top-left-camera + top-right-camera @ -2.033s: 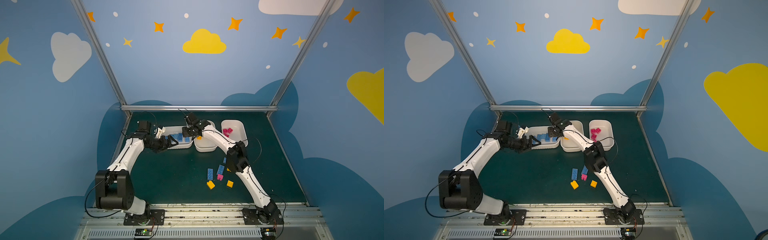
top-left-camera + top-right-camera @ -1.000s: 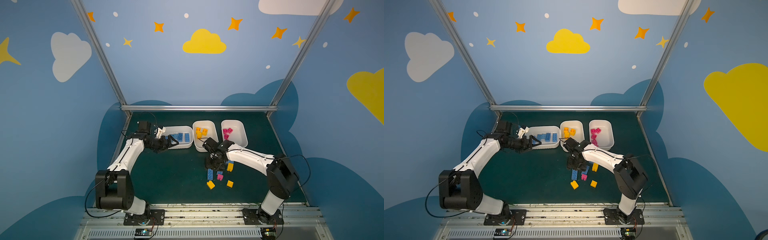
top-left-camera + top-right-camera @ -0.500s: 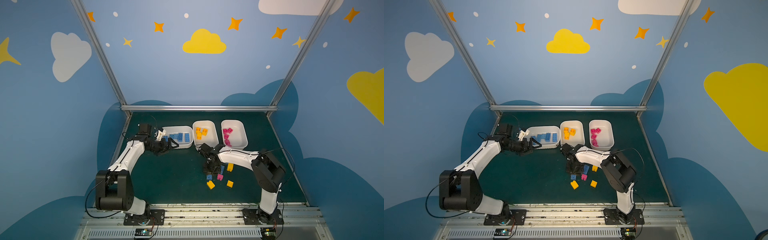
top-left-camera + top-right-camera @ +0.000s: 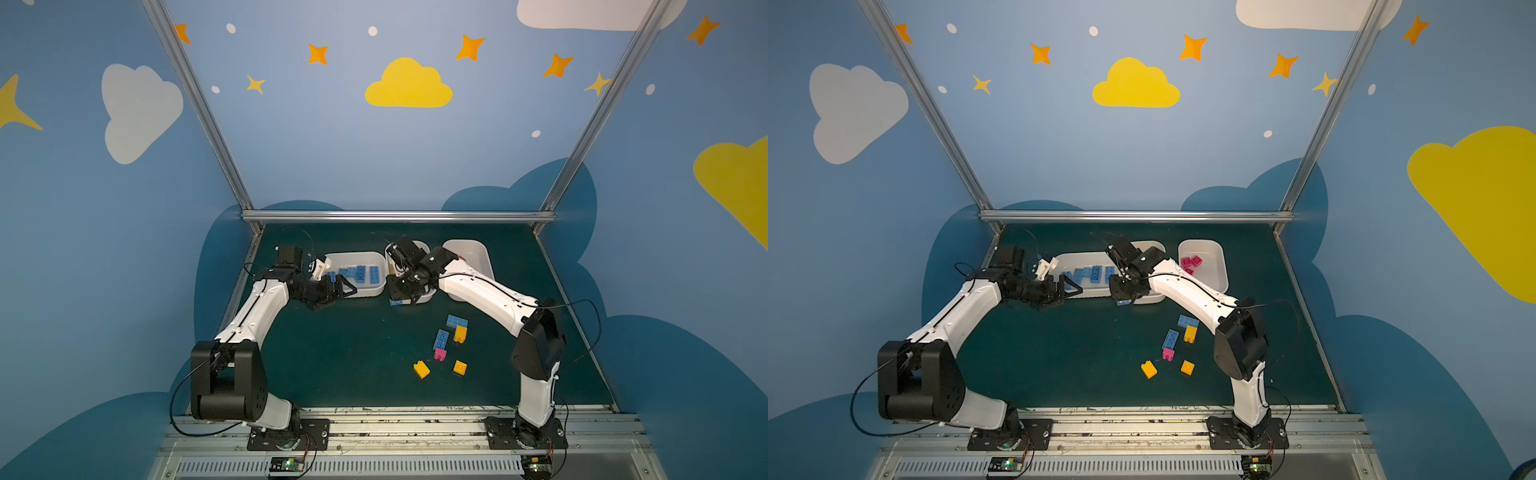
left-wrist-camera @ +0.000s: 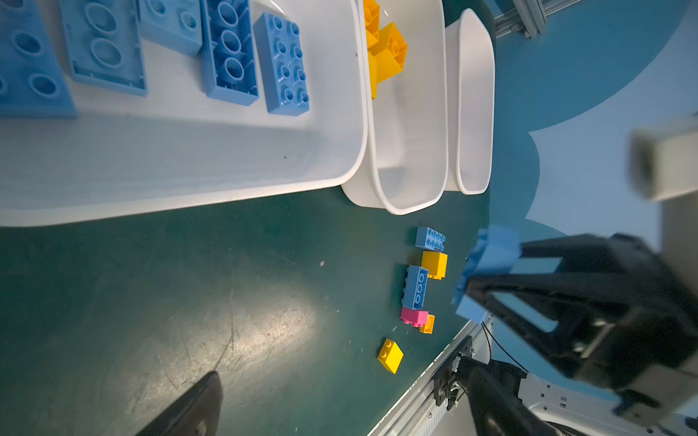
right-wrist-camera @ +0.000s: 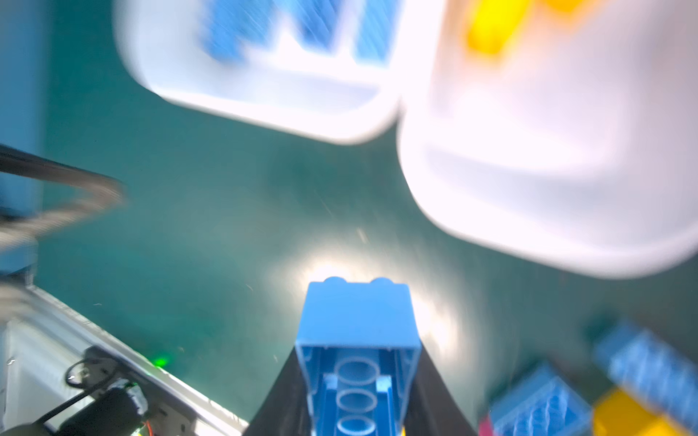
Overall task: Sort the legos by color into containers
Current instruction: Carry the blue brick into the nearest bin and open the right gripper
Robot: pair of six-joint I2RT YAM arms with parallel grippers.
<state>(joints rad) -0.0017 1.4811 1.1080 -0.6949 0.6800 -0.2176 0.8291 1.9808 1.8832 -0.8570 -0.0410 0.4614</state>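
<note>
Right wrist view shows the right tool [image 6: 357, 370] clenched on a long blue brick [image 6: 357, 317], which is pinched by its sides between the jaws with its hollow underside toward the camera. In both top views the brick hangs just in front of the trays' near walls, close to where the blue tray [image 4: 360, 254] meets the middle tray [image 5: 409, 190] holding yellow bricks.

Procedure, as judged from this position:
1. Raise the brick clear of the near rim.
2. Shift it toward the blue tray.
3. Release it over the bare floor at that tray's near end, low enough that it does not bounce out.

Watch the left tool [image 4: 347, 287]. It stands wide open and empty just beside the blue tray's near corner, close to the likely travel path.

Right arm pose: the elbow is raised near the loose legos [image 4: 441, 338] on the bench [image 4: 332, 357]. The forearm slopes inward across the pink tray [image 4: 478, 248], and the wrist is bent so the tool points downward.

Left arm pose: the forearm reaches forward and the tool is roughly level.
</note>
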